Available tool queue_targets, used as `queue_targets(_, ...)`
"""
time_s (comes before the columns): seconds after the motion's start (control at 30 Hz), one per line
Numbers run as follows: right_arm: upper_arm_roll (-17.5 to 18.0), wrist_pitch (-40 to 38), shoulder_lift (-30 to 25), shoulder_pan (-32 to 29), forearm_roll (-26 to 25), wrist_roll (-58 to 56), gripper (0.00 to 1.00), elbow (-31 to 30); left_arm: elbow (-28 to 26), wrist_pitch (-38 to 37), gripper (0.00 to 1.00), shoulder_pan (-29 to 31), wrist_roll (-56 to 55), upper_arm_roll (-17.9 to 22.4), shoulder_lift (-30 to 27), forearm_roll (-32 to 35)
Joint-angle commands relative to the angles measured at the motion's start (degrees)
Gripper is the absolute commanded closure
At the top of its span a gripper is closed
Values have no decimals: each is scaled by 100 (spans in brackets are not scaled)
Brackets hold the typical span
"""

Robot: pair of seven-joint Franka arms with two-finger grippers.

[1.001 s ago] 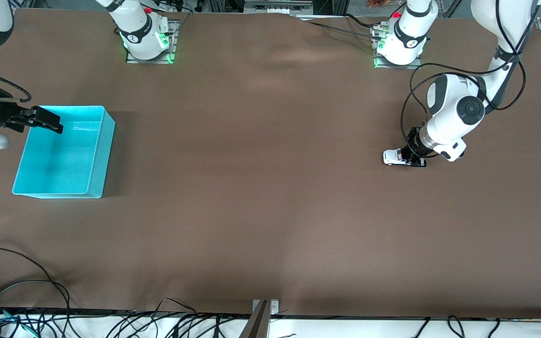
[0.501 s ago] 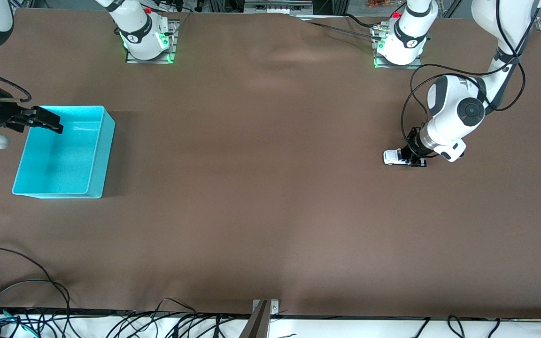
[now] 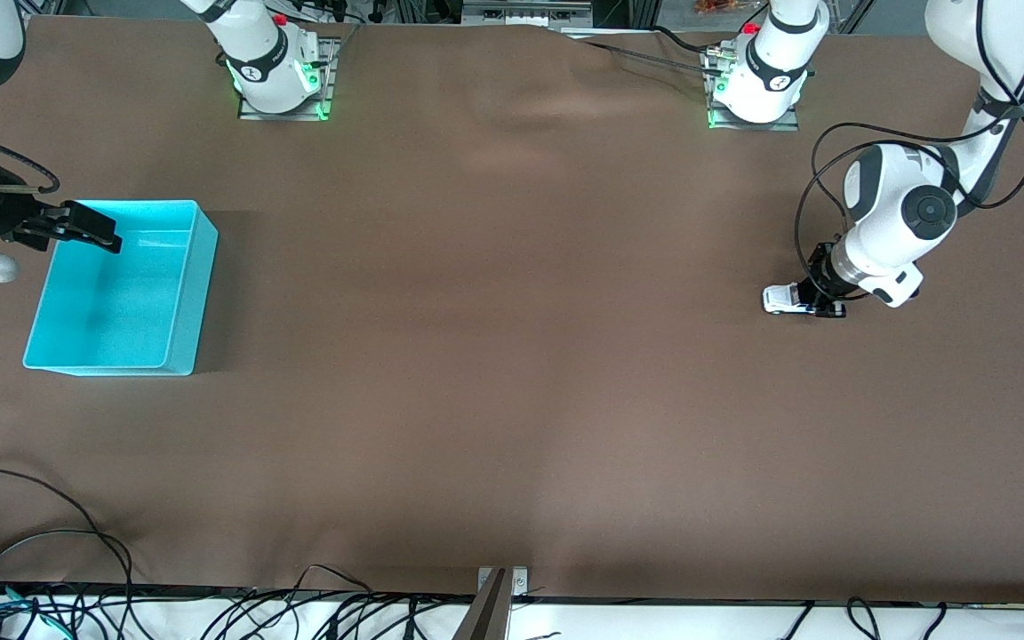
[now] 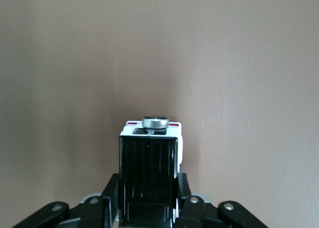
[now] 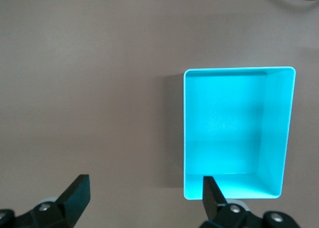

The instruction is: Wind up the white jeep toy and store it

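Jeep (image 3: 786,300) sits on the brown table cloth (image 3: 512,356) at the left arm's end of the table, wheels down as far as I can judge from the front view. My left gripper (image 3: 819,300) is clamped on it: the left wrist view shows the black roof (image 4: 148,175) squeezed between the two fingers (image 4: 110,193), with the white tail and a small round silver spare wheel poking out ahead of the fingertips. So the car's long axis runs straight out from the hand (not across it), and in the front view it points along the table toward the right arm's end.

That direction is the one thing the coming move hangs on. The turquoise bin (image 3: 174,293) stands well apart at the right arm's end, almost the whole table length away, roughly in line with the car's tail. I judge that a backward drag along this axis would wind the spring, and the car would then run away from the bin if let go.

Right gripper (image 3: 76,231) waits, fingers spread wide and holding nothing, over the bin's rim. The right wrist view looks down into the bin (image 5: 237,133), which holds nothing I can see. The right arm is far nearer the bin; the left is the only one at the car.
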Motion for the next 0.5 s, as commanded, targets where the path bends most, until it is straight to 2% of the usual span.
queue_targets(0.0, -14, -26, 60, -9, 121, 12, 0, 138, 77, 294, 97, 391, 185, -23, 496, 456)
queue_targets(0.2, -14, -26, 60, -9, 121, 12, 0, 138, 148, 382, 97, 690, 510, -23, 627, 527)
queue_targets(0.3, -14, -26, 51, -9, 121, 12, 0, 138, 165, 382, 90, 857, 799, -23, 663, 527)
queue_targets(0.47, -14, -26, 60, -9, 121, 12, 0, 138, 253, 391, 90, 1182, 1239, -23, 716, 536)
